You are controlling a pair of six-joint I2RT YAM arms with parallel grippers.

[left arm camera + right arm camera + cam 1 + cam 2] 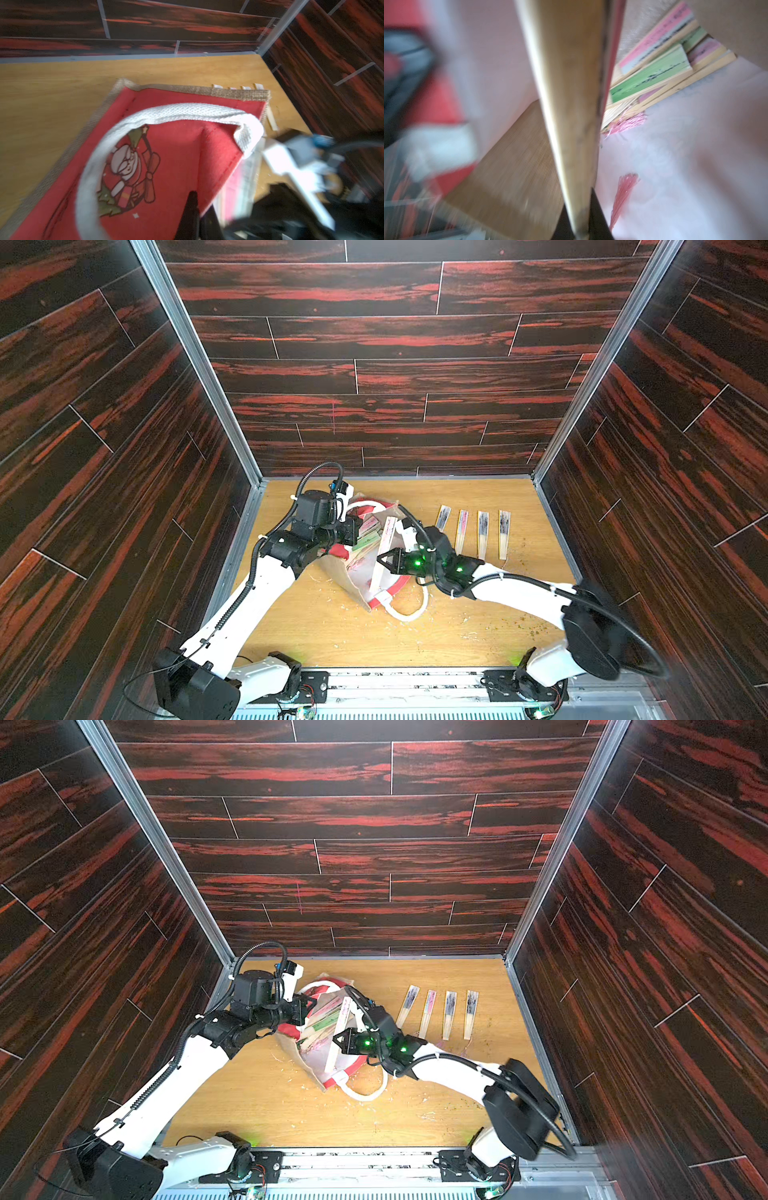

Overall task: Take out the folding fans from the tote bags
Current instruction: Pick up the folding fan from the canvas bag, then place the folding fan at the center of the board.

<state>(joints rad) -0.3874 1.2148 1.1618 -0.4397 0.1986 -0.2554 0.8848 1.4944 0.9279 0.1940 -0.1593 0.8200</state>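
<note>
Inside the open mouth of the tote bag [345,578], mid-table toward the back wall: one held fan [384,549], pale bamboo with a pink-printed top, slanting up out of the bag. Its bamboo part is pinched between the nearly closed jaws of the right gripper [380,562]. In the right wrist view the held fan [571,104] runs up from between the black fingertips, with a pink tassel [625,193] beside it. Fans in the bag [652,76]: a loose stack against the white lining, tops green and pink with black printed marks too blurred to read. Bag: tan burlap, red panel [176,145] bearing a cartoon Santa print [126,164], lettering not legible; white woven handle [187,112] draped over the panel. Left gripper [353,531]: jaws closed on the bag's red rim, one black finger [191,205] lying on the panel. Row of four fans [482,533]: flat on the table [324,635] to the right of the bag, side by side and apart, printed tops toward the back wall, three dark, one pink. Surround: dark red wood-grain walls [395,344].
</note>
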